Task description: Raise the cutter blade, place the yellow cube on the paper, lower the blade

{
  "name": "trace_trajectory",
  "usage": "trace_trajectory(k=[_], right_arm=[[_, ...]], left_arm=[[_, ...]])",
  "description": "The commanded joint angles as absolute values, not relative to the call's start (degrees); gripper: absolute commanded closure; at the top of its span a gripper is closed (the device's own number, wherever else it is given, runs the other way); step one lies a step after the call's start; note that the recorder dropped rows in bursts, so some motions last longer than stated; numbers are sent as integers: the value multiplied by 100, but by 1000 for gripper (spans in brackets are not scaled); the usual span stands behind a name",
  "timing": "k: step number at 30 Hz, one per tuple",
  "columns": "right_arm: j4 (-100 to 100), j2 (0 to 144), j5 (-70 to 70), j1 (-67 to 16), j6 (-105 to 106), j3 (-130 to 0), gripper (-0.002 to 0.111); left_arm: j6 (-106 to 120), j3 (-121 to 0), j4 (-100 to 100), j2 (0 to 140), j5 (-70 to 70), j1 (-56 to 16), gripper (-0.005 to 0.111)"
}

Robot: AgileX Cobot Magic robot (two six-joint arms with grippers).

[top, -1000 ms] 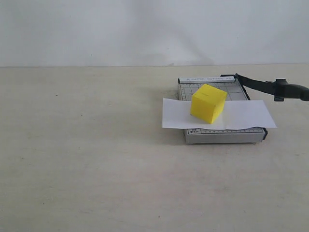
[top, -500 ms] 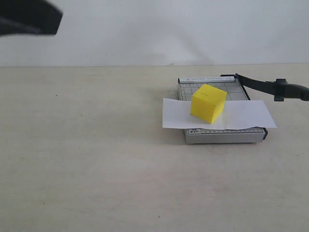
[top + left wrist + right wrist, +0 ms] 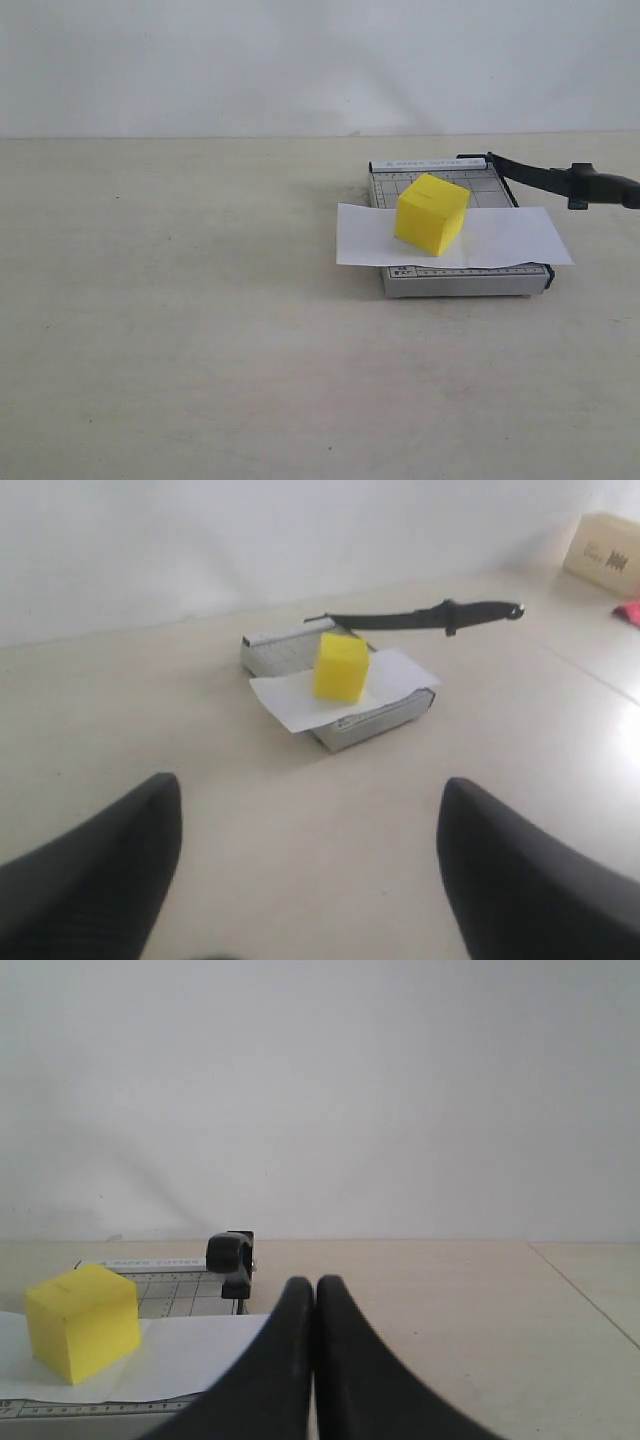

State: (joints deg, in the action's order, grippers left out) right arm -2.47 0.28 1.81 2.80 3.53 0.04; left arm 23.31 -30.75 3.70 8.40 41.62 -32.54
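The yellow cube [image 3: 432, 212] rests on the white paper [image 3: 500, 238], which lies across the grey trimmer base [image 3: 455, 282]. The black cutter blade [image 3: 560, 181] stands raised, swung out to the right with its handle off the base. In the left wrist view the yellow cube [image 3: 341, 666], the paper [image 3: 290, 699] and the cutter blade [image 3: 430, 616] lie far ahead of my left gripper [image 3: 310, 810], which is open over bare table. My right gripper [image 3: 315, 1290] is shut with nothing in it, near the yellow cube [image 3: 82, 1321], the paper [image 3: 190, 1355] and the blade's handle [image 3: 231, 1253]. Neither gripper shows in the exterior view.
A cardboard box [image 3: 605, 548] and something red [image 3: 630, 610] sit at the far side in the left wrist view. A white wall [image 3: 320, 65] runs behind the beige table [image 3: 200, 330].
Half a second ago a dark arm part showed at the top left of the exterior view; it is gone now. Cube, paper and blade have not moved.
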Motion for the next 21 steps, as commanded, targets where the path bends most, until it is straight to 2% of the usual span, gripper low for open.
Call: trace_trajectory(k=[1, 21], right_arm=[[-253, 0, 152, 276, 360, 0, 108], [-253, 0, 166, 276, 360, 0, 108]], left_arm=[[2091, -2756, 345, 0, 4044, -3234, 39], [2257, -2225, 62, 0, 3374, -3234, 39]])
